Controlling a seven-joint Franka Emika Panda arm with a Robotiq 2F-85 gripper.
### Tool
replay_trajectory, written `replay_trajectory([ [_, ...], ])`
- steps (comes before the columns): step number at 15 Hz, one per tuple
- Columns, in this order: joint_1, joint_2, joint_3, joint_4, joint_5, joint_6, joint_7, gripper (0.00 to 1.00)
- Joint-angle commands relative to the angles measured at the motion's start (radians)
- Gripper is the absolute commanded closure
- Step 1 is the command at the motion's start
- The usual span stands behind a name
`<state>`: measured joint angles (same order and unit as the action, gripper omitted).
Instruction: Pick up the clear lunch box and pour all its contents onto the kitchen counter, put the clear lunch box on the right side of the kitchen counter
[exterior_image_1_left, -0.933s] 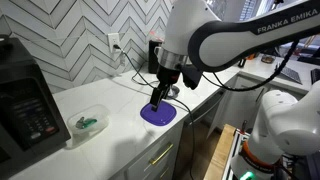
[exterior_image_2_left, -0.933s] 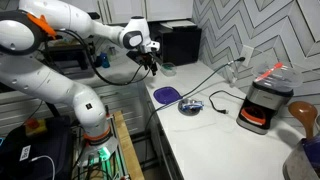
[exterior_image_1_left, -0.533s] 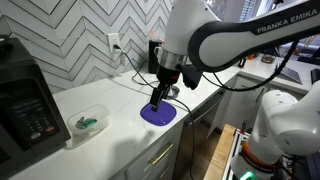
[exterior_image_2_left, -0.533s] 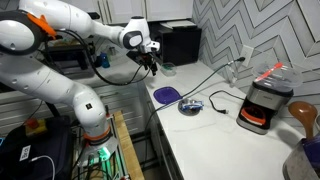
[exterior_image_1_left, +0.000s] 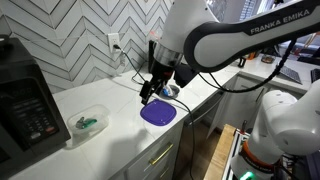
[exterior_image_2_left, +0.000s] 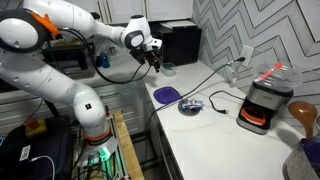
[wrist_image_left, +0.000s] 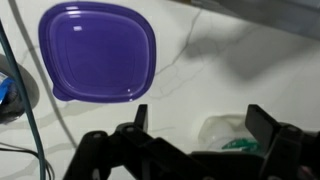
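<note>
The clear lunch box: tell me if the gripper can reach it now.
Probably yes. The gripper hangs open near the purple plate, and the clear lunch box stands alone, with only bare kitchen counter between them.

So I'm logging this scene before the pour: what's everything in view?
kitchen counter: one, white, under the chevron wall
black appliance: one, black, counter end
clear lunch box: one, colourless, on the counter beside the black appliance
contents: a few bits, dark green, inside the lunch box
purple plate: one, purple, near the counter's front edge
wall socket: one, white, chevron wall
dark appliance: one, reddish top, counter by the wall
robot arm: one, white, over the counter
gripper: one, black, open, above the counter beside the plate
</note>
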<state>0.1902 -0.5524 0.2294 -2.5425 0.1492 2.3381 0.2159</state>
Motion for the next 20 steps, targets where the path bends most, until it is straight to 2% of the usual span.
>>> replay_trajectory([
  [1,-0.063,0.137,0.039,0.113,-0.036,0.125,0.118,0.00],
  [4,-0.096,0.280,0.051,0.238,-0.088,0.103,0.162,0.00],
  [7,-0.096,0.390,0.051,0.321,-0.148,0.071,0.181,0.00],
  [8,-0.082,0.404,0.040,0.333,-0.149,0.045,0.163,0.00],
  [9,-0.070,0.351,0.021,0.280,-0.121,0.097,0.148,0.00],
  [12,-0.065,0.411,0.017,0.321,-0.133,0.086,0.147,0.00],
  [20,-0.062,0.427,0.020,0.338,-0.144,0.073,0.155,0.00],
])
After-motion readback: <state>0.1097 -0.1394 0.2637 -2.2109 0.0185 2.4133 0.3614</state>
